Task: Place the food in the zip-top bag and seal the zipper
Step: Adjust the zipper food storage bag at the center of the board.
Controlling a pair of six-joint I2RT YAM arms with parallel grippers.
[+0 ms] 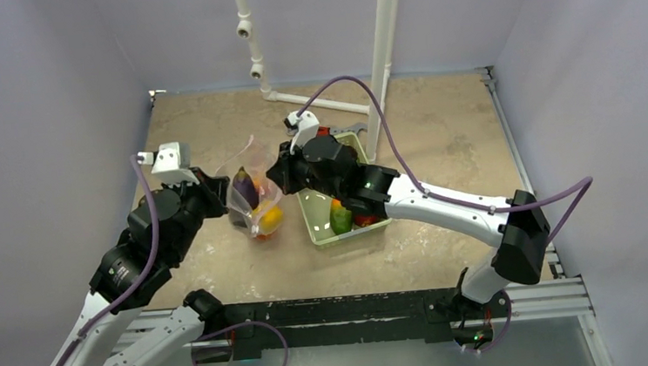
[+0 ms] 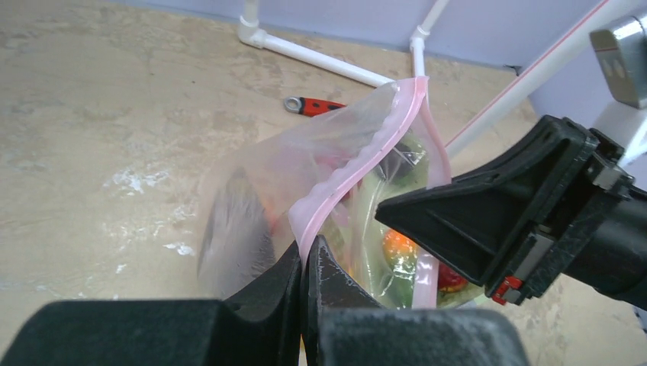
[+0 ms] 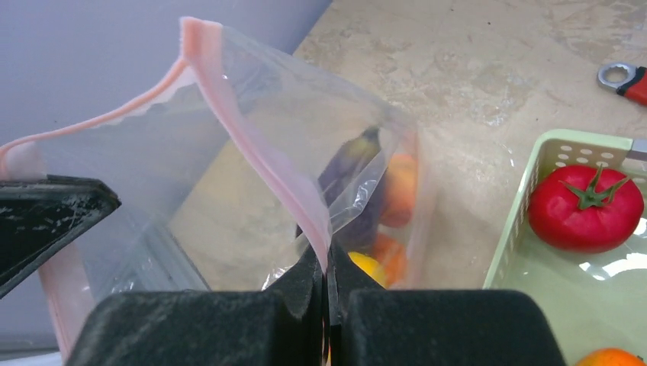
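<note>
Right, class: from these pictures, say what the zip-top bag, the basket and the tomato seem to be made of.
Zip-top bag: thin clear plastic film, glossy; it crinkles and is see-through.
Basket: pale green rigid plastic, smooth, with moulded holes.
Tomato: probably hard plastic; its even red skin shines.

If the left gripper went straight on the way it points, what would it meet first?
The zip-top bag: the left gripper is shut on its zipper, so it would press straight into the film. The right gripper probably lies just beyond; depth is unclear.
</note>
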